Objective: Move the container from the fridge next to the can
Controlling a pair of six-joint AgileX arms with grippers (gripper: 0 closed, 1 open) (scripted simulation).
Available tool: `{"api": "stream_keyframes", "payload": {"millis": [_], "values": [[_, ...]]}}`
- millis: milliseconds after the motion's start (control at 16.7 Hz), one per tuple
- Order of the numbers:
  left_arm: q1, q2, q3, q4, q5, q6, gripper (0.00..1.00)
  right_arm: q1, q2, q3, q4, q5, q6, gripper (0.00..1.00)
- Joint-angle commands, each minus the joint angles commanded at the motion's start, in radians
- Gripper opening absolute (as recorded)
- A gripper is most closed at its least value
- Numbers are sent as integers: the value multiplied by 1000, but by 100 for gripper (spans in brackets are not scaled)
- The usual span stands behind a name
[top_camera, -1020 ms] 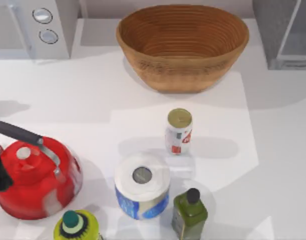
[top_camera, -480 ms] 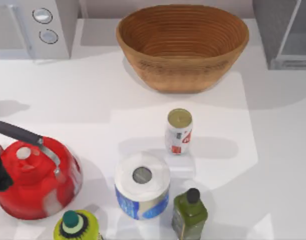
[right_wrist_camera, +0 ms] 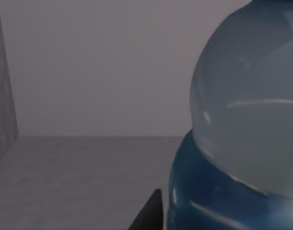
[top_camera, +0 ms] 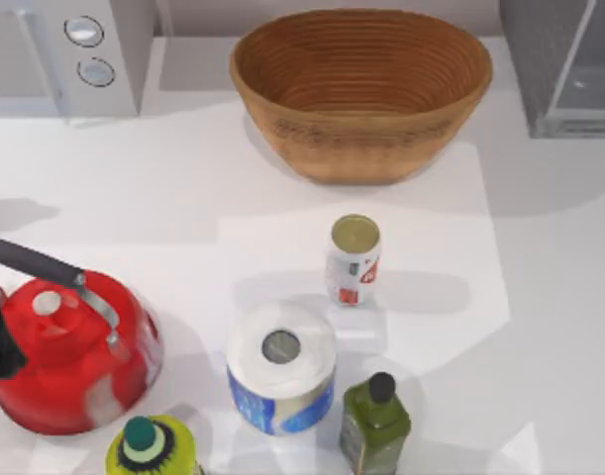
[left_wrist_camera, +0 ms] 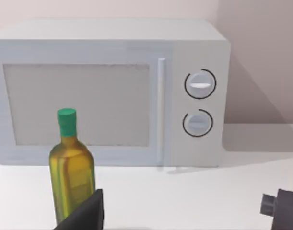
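The bottle (right_wrist_camera: pixel 242 124) is seen close against the right hand (right_wrist_camera: pixel 151 215) inside the grey fridge (top_camera: pixel 559 69); its grip cannot be told. If gripped off-centre, the bottle could be tipped. The can (top_camera: pixel 353 259) stands mid-tabletop.

White table (top_camera: pixel 183 198) seen from above. We find a woven basket (top_camera: pixel 361 89) at 12 o'clock, a grey two-knob box (top_camera: pixel 69 54) at 10 to 11 o'clock, and the fridge (top_camera: pixel 559 64) at 1 to 2 o'clock. The can (top_camera: pixel 353 260) stands upright near centre. At 6 o'clock sit a white paper roll (top_camera: pixel 281 366) and, just beside it, a dark-green bottle (top_camera: pixel 375 424). A red kettle (top_camera: pixel 72 351) lies at 8 o'clock, a yellow-green bottle (top_camera: pixel 151 450) at 7.
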Motion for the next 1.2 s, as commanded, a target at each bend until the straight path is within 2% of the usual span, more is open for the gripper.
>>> {"api": "stream_keyframes", "payload": {"millis": [60,120,660,1200], "values": [[0,0,0,0,0,0,100,0,0,0,0,0,0,2],[0,0,0,0,0,0,100,0,0,0,0,0,0,0],[0,0,0,0,0,0,100,-3,-6,0,-4,0,1,0],[0,0,0,0,0,0,100,-3,-134,26,-159,-2,3,0]]}}
